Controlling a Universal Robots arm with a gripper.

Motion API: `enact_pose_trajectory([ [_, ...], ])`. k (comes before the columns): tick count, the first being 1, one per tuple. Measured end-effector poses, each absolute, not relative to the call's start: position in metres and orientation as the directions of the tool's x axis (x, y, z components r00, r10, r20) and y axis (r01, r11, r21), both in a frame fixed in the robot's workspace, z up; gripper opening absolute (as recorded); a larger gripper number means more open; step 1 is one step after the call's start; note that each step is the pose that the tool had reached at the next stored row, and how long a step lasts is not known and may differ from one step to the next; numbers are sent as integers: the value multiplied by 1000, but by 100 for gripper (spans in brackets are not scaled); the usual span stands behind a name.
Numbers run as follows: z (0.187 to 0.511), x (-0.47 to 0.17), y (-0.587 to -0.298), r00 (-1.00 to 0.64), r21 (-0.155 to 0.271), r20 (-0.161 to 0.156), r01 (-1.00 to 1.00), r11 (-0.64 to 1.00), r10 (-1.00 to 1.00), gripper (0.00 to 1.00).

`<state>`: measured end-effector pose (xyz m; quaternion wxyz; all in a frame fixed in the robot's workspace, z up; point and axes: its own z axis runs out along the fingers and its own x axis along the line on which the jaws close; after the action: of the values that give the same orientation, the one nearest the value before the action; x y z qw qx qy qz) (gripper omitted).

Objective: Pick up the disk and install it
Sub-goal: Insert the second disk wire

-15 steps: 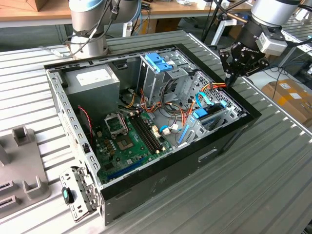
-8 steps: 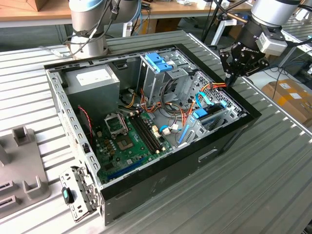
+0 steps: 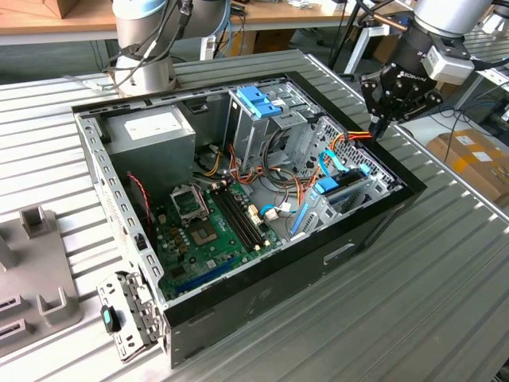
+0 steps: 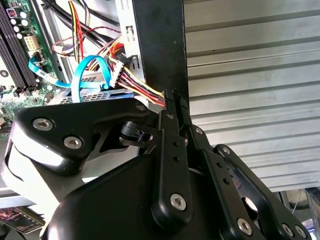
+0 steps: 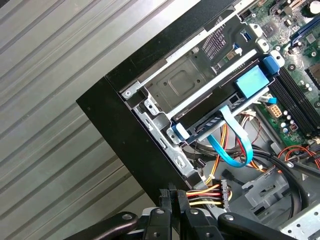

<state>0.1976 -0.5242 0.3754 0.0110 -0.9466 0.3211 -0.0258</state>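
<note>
A robot arm's tool (image 3: 380, 127) hangs over the far edge of an open computer case (image 3: 262, 310) lying on a ribbed metal worktop (image 3: 413, 302), at the exterior view's right. In both wrist views its two black fingers (image 4: 172, 107) are pinched narrowly together, their tips touching a bundle of red, yellow and black power wires (image 5: 202, 195) just inside the case's black wall; whether they actually clamp the wires cannot be told. The disk (image 5: 250, 80), its light-blue carrier showing, already sits low in the drive bay (image 5: 185, 85) along that same wall, next to the motherboard (image 3: 203, 231), with a blue ribbon cable (image 5: 230, 145) looping from its end. From the tool, the disk lies further along the wall and deeper inside the case, toward the exterior view's lower side, its long axis running square to the wall. A tall metal cage topped by a blue bracket (image 3: 258, 99) stands mid-case, and a grey power supply (image 3: 151, 131) fills the far corner.
</note>
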Motion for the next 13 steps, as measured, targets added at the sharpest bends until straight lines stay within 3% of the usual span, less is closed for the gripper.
enact_pose_trajectory([
  [13,374,155,-524,792,-37,42,-607,-793,-609,16],
])
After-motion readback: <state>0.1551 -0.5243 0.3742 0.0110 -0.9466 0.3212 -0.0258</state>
